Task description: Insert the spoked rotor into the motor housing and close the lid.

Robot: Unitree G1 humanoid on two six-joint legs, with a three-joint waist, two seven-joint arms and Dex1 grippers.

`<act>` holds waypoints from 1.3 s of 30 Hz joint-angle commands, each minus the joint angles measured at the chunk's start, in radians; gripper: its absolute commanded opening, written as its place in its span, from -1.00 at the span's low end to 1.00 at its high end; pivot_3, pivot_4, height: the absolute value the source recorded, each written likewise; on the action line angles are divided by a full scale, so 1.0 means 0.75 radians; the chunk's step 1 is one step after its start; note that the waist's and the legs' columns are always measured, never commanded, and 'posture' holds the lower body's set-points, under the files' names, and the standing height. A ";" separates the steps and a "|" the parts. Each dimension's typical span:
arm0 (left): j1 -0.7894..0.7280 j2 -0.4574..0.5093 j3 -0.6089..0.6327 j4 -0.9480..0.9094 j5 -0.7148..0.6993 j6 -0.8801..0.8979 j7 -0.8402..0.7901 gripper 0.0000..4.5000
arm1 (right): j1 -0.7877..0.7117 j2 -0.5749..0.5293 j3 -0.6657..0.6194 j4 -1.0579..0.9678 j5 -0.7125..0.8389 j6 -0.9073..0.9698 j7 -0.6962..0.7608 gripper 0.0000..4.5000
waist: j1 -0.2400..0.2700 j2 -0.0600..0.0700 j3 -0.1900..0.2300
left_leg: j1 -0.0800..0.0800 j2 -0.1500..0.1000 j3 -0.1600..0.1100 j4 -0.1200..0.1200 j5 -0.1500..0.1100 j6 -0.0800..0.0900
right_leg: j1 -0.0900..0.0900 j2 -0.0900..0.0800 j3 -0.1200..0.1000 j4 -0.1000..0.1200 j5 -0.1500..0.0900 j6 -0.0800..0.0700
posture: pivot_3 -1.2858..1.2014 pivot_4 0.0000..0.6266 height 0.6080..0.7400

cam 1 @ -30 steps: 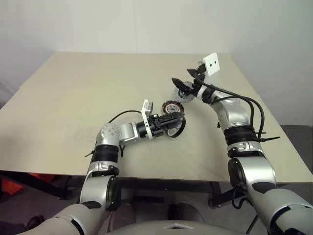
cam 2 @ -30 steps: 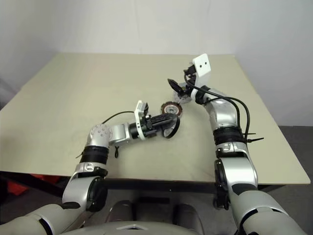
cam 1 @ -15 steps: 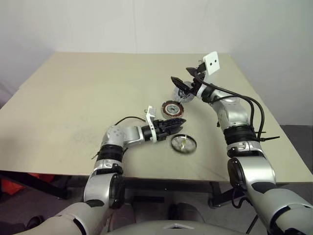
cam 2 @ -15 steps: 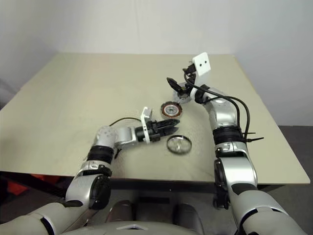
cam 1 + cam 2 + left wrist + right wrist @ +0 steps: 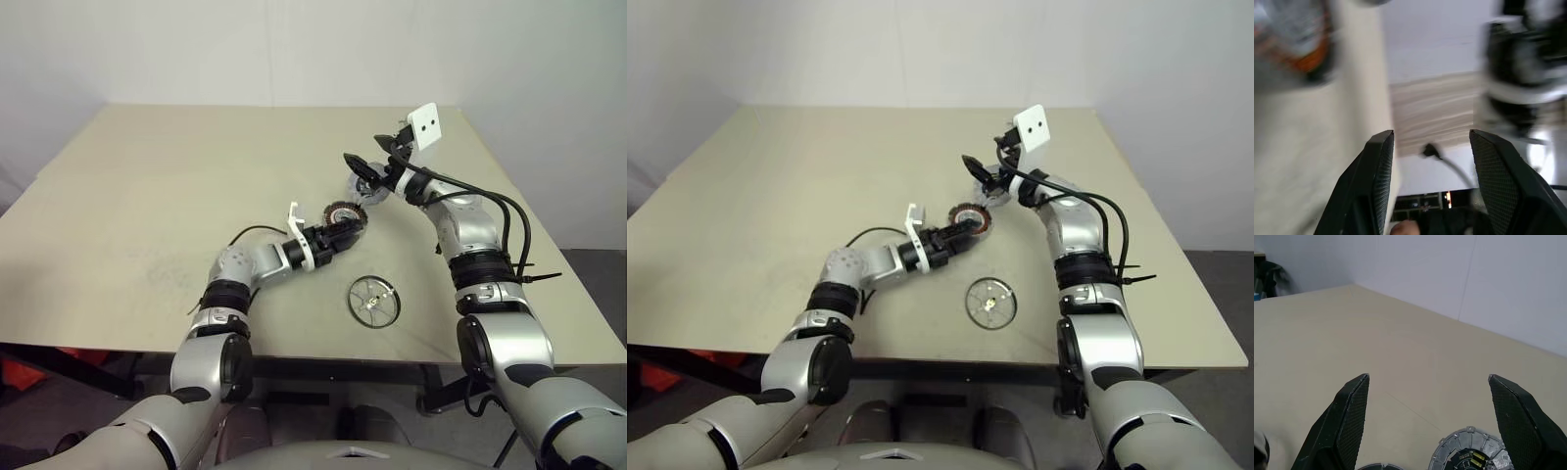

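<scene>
Rotor (image 5: 373, 300) lies flat on the table (image 5: 147, 196), at 5 o'clock from the housing (image 5: 345, 214). Left gripper (image 5: 349, 233), fingers apart and empty, hovers near the housing. Right gripper (image 5: 364, 168), spread wide, hovers over the lid (image 5: 1474, 455).
</scene>
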 commanded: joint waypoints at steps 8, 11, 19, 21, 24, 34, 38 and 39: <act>0.224 0.135 -0.074 -0.661 -0.072 0.021 0.046 0.15 | 0.068 0.136 0.135 -0.397 0.092 0.137 0.120 0.96 | -0.007 0.002 0.001 | 0.000 0.003 0.001 -0.003 0.001 -0.002 | 0.000 0.004 0.000 0.001 -0.002 -0.002 | 0.03 -1.00 1.00; 0.301 0.183 -0.037 -0.708 -0.072 -0.031 0.096 0.15 | 0.101 0.191 0.196 -0.359 0.056 0.189 0.105 0.96 | -0.007 0.002 0.002 | 0.001 0.003 0.000 -0.003 -0.001 -0.007 | 0.001 0.004 0.000 0.001 -0.002 -0.002 | 0.03 -1.00 1.00; 0.484 0.293 -0.062 -0.846 -0.047 -0.097 0.150 0.15 | 0.051 0.249 0.231 -0.089 -0.029 0.143 0.035 0.96 | -0.005 0.003 0.003 | 0.001 0.003 -0.002 -0.001 -0.001 -0.008 | 0.001 0.002 0.000 0.001 -0.002 -0.002 | 0.03 -1.00 1.00; 0.512 0.301 -0.079 -0.875 -0.044 -0.108 0.157 0.15 | 0.033 0.256 0.228 -0.034 -0.039 0.133 0.023 0.96 | -0.007 0.003 0.003 | 0.001 0.003 -0.002 -0.002 -0.001 -0.009 | 0.000 0.003 0.000 0.001 -0.002 -0.002 | 0.03 -1.00 1.00; 0.545 0.303 -0.103 -0.909 -0.036 -0.126 0.168 0.15 | 0.021 0.278 0.228 0.028 -0.045 0.133 0.009 0.96 | -0.010 0.003 0.003 | 0.001 0.003 -0.002 -0.002 0.001 -0.012 | 0.000 0.004 0.000 0.001 -0.002 -0.002 | 0.03 -1.00 1.00; 0.565 0.326 -0.136 -0.905 -0.007 -0.188 0.189 0.15 | 0.041 0.365 0.284 0.102 -0.092 0.116 0.013 0.96 | -0.012 0.003 0.003 | 0.002 0.003 -0.002 -0.003 0.002 -0.014 | 0.000 0.004 0.000 0.002 -0.002 -0.002 | 0.03 -1.00 1.00; 0.542 0.327 -0.131 -0.874 -0.008 -0.203 0.191 0.15 | 0.020 0.346 0.248 0.108 -0.085 0.117 0.006 0.96 | -0.011 0.003 0.003 | 0.002 0.003 -0.002 -0.003 0.002 -0.014 | 0.000 0.004 0.000 0.002 -0.002 -0.002 | 0.03 -1.00 1.00; 0.535 0.325 -0.132 -0.866 -0.005 -0.210 0.192 0.15 | 0.016 0.340 0.243 0.108 -0.086 0.114 0.002 0.96 | -0.011 0.003 0.003 | 0.002 0.003 -0.002 -0.003 0.003 -0.014 | 0.000 0.004 0.000 0.002 -0.002 -0.002 | 0.03 -1.00 1.00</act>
